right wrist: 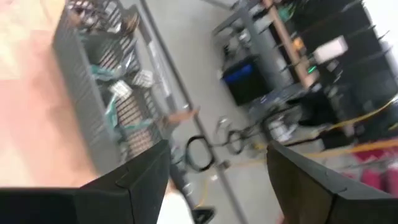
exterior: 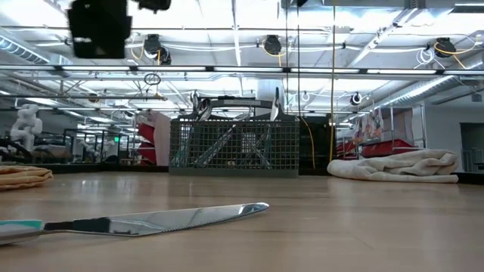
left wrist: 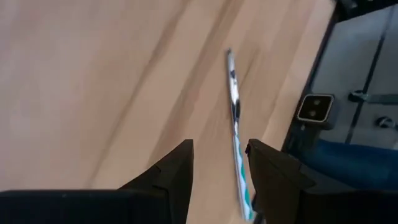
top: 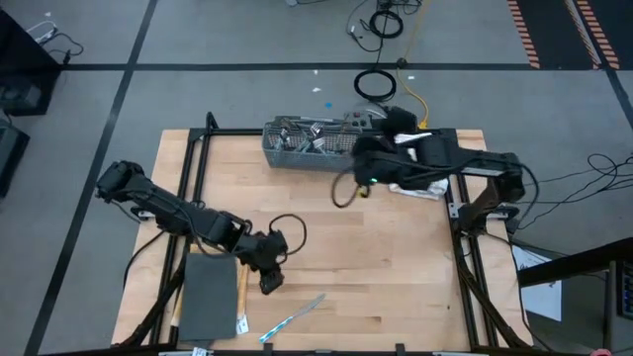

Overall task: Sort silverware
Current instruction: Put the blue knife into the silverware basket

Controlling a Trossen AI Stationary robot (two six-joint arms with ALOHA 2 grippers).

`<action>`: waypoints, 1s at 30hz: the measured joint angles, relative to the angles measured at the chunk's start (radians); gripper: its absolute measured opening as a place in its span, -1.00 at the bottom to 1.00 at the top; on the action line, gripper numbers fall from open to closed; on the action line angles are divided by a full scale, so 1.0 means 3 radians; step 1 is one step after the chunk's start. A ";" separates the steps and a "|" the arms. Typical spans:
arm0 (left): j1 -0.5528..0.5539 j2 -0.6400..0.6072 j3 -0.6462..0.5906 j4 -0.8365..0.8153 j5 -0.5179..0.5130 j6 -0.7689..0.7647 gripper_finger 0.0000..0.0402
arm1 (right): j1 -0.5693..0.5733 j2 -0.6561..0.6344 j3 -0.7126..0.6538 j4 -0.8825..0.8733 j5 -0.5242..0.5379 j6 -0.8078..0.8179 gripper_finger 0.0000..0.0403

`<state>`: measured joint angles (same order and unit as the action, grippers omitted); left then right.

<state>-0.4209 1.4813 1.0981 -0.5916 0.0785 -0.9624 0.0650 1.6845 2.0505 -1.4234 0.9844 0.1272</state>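
Note:
A knife point(top: 294, 318) with a blue-and-white handle lies flat on the wooden table near its front edge; it also shows in the low view's foreground point(exterior: 151, 221). My left gripper point(top: 269, 281) hangs open above the table just left of the knife. In its wrist view the knife point(left wrist: 234, 106) lies on the wood beyond the open fingers point(left wrist: 217, 180), untouched. More silverware point(top: 302, 132) stands in the grey mesh basket point(top: 312, 148) at the far edge. My right gripper point(top: 361, 178) is raised near the basket's right end, open and empty point(right wrist: 214, 180).
A dark grey mat point(top: 210, 295) lies at the front left with a tan strip point(top: 240, 289) beside it. A white folded towel point(top: 420, 186) lies at the right, partly under my right arm. Bare wood spreads across the table's middle point(top: 376, 257).

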 joint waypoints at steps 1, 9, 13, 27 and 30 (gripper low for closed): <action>-0.0063 0.0038 -0.0001 0.0008 -0.0002 -0.0140 -0.22 | 0.0028 -0.0030 0.0000 -0.0146 -0.0042 0.0159 0.24; -0.0689 0.0398 -0.0001 0.0620 -0.0322 -0.1353 -0.22 | 0.0190 -0.0042 -0.0017 -0.0447 -0.0332 0.0423 0.24; -0.0826 0.0661 0.0070 0.0801 -0.0445 -0.1591 -0.22 | 0.0262 -0.0013 -0.0017 -0.0476 -0.0342 0.0402 0.24; -0.1004 0.1850 0.1243 -0.0373 -0.0375 -0.1310 -0.22 | 0.0443 -0.0013 -0.0017 -0.0491 -0.0344 0.0398 0.24; -0.0999 0.1920 0.1313 -0.0349 -0.0367 -0.1308 -0.22 | 0.0457 -0.0013 -0.0017 -0.0491 -0.0344 0.0401 0.24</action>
<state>-0.7207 2.0574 1.4919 -0.6963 -0.0315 -1.3548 0.2020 1.6806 2.0453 -1.5707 0.8810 0.2476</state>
